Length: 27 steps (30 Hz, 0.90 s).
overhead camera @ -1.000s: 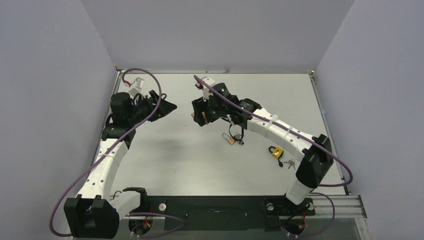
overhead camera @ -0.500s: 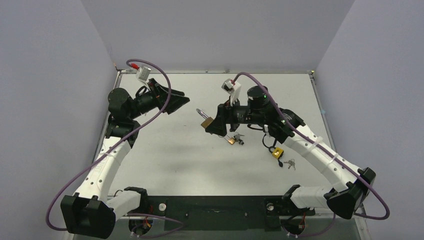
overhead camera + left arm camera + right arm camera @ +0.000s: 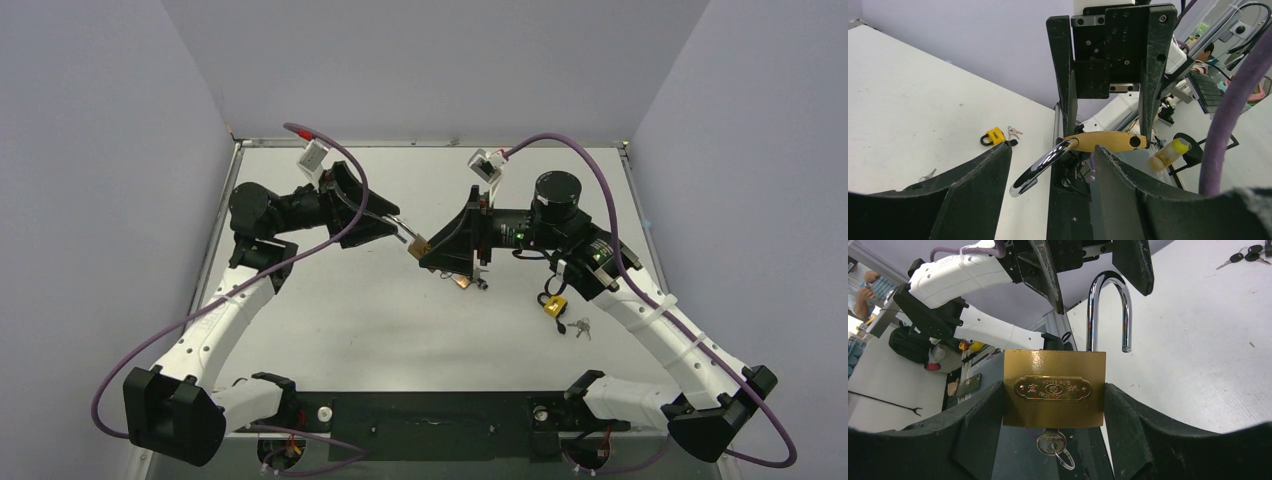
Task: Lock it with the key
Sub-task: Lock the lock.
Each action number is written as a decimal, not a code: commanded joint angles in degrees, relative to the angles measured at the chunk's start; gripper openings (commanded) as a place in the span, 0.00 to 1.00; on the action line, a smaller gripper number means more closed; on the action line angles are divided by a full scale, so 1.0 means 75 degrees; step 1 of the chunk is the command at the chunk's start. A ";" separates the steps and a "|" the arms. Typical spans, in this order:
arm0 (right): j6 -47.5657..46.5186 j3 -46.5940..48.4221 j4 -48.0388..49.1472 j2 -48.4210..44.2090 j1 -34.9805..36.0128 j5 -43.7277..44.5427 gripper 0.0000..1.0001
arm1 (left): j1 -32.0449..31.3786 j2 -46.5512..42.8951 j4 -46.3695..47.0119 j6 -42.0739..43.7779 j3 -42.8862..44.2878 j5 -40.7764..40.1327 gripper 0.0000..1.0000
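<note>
My right fingers (image 3: 975,432) are clamped on the narrow sides of the brass padlock (image 3: 1054,389). They hold it in the air above the middle of the desk (image 3: 330,310), with the key (image 3: 1050,442) seated underneath. The open shackle (image 3: 1108,300) points at my other arm. My left fingers (image 3: 975,187) stand spread either side of that shackle without touching it. I judge they are placed to close on it and take the padlock over from my right fingers.

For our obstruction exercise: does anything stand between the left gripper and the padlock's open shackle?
Nothing visible does: the left gripper is open, its fingers flanking the shackle of the padlock held by the right gripper.
</note>
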 commanded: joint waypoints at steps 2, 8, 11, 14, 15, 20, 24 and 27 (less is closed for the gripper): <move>0.0199 0.0272 0.1168 -0.0287 -0.0118 -0.0324 0.00 | -0.0175 -0.0104 0.0210 0.0075 0.0360 0.0353 0.55; 0.0182 0.0168 0.1156 -0.0393 -0.0247 -0.0241 0.00 | -0.0307 -0.0257 -0.0738 0.0683 0.0489 0.0353 0.43; 0.0153 0.0158 0.1137 -0.0421 -0.0262 -0.0189 0.00 | -0.0343 -0.0276 -0.0880 0.0735 0.0518 0.0355 0.36; 0.0101 0.0133 0.1071 -0.0462 -0.0289 -0.0170 0.00 | -0.0369 -0.0292 -0.1033 0.0839 0.0591 0.0350 0.31; 0.0054 0.0127 0.1046 -0.0461 -0.0293 -0.0163 0.00 | -0.0373 -0.0290 -0.1189 0.0876 0.0607 0.0339 0.30; -0.0164 0.0169 0.0732 -0.0455 -0.0285 -0.0068 0.00 | -0.0399 -0.0307 -0.1479 0.1004 0.0680 0.0293 0.18; -0.0561 0.0213 0.0330 -0.0456 -0.0285 0.0102 0.00 | -0.0442 -0.0293 -0.2198 0.1351 0.0891 0.0149 0.00; -0.0791 0.0208 0.0023 -0.0470 -0.0279 0.0314 0.00 | -0.0490 -0.0300 -0.2682 0.1610 0.1014 -0.0109 0.00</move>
